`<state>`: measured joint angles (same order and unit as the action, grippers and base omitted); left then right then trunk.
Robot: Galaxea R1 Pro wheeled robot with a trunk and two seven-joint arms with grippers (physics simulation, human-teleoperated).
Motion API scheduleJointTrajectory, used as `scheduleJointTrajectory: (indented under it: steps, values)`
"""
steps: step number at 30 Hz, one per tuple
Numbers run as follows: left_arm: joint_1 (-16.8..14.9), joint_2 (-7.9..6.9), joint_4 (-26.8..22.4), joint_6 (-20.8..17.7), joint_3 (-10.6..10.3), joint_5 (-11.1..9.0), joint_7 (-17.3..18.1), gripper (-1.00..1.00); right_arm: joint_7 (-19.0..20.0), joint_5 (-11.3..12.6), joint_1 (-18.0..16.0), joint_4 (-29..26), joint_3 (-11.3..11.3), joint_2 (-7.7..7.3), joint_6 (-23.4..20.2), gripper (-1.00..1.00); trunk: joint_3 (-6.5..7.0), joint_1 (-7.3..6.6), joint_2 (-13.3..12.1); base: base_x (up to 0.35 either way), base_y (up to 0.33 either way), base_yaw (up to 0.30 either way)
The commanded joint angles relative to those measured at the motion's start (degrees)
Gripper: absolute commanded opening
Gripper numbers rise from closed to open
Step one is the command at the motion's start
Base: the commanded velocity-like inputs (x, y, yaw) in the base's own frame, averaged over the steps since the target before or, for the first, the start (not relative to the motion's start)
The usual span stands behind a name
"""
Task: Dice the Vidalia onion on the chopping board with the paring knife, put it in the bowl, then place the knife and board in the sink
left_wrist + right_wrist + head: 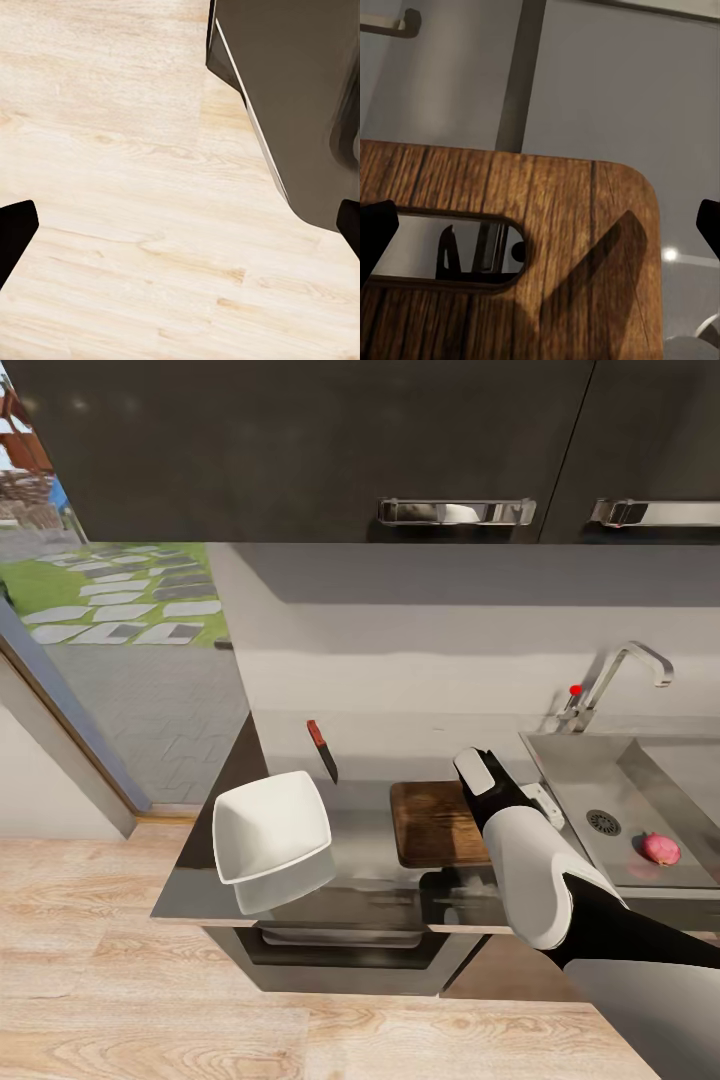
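The knife point(323, 751) is laid on the countertop point(200, 880) behind the bowl point(271, 826), blade toward the board point(433, 822). The right gripper point(540, 225) is held wide open, empty, above the board's slot end. The onion point(660, 848) is seen in the sink point(580, 770).

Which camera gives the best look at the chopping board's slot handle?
The right wrist view: the slot handle is close and sharp, cut through the chopping board. The head view shows the board whole but partly behind the right arm, its slot not discernible. The left wrist view looks at the floor.

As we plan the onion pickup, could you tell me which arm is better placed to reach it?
Probably the right: its gripper hovers over the chopping board, beside the sink holding the Vidalia onion. The left gripper faces floor.
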<state>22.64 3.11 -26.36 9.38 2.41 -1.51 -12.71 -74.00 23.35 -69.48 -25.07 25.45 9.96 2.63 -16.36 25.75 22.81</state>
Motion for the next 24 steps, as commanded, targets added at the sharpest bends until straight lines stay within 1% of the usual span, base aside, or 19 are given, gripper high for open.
scheduleJointTrajectory:
  steps: [1,10,13,16,17,18,19,20,21,22,23,24]
  values:
    - [0.0,0.05,-0.1,0.1,0.2,-0.2,0.1,1.0,-0.1,0.1,0.0,-0.1,0.1,0.03,0.3,1.0,-0.1,0.04,0.1,0.0,0.0,0.0]
    - [0.0,0.05,-0.1,0.1,0.2,-0.2,0.1,1.0,-0.8,0.1,0.0,-2.1,-0.4,0.03,0.1,1.0,-0.1,0.04,0.1,0.0,0.0,0.0]
    - [0.0,0.05,-0.1,0.1,0.2,-0.2,0.1,1.0,-1.4,0.1,0.0,-3.5,-1.0,0.03,0.0,1.0,-0.1,0.04,0.1,0.0,0.0,0.0]
    - [0.0,0.05,-0.1,0.1,0.2,-0.2,0.1,1.0,-2.5,0.2,0.0,-5.0,-4.0,0.03,-0.2,1.0,-0.1,0.04,0.1,0.0,0.0,0.0]
    - [0.0,0.05,-0.1,0.1,0.2,-0.2,0.1,1.0,-3.0,0.2,0.0,-5.8,-6.0,0.03,-0.4,1.0,-0.1,0.04,0.1,0.0,0.0,0.0]
    - [0.0,0.05,-0.1,0.1,0.2,-0.2,0.1,1.0,-3.3,0.2,0.0,-6.2,-7.2,0.03,-0.6,1.0,-0.1,0.04,0.1,0.0,0.0,0.0]
    - [0.0,0.05,-0.1,0.1,0.2,-0.2,0.1,1.0,-3.6,0.3,0.0,-7.1,-9.7,0.03,-1.3,1.0,-0.1,0.04,0.1,0.0,0.0,0.0]
    - [0.0,0.05,-0.1,0.1,0.2,-0.2,0.1,1.0,-3.8,0.3,0.0,-7.7,-10.9,0.03,-1.8,1.0,-0.1,0.04,0.1,0.0,0.0,0.0]
    - [0.0,0.05,-0.1,0.1,0.2,-0.2,0.1,1.0,-4.0,0.4,0.0,-8.9,-13.4,0.03,-3.1,1.0,-0.1,0.04,0.1,0.0,0.0,0.0]
    - [0.0,0.05,-0.1,0.1,0.2,-0.2,0.1,1.0,-4.0,0.4,0.0,-9.5,-14.5,0.03,-3.9,1.0,-0.1,0.04,0.1,0.0,0.0,0.0]
    - [0.0,0.05,-0.1,0.1,0.2,-0.2,0.1,1.0,-4.1,0.5,0.0,-10.9,-16.5,0.03,-5.8,1.0,-0.1,0.04,0.1,0.0,0.0,0.0]
    - [0.0,0.05,-0.1,0.1,0.2,-0.2,0.1,1.0,-4.1,0.6,0.0,-11.6,-17.4,0.03,-6.7,1.0,-0.1,0.04,0.1,0.0,0.0,0.0]
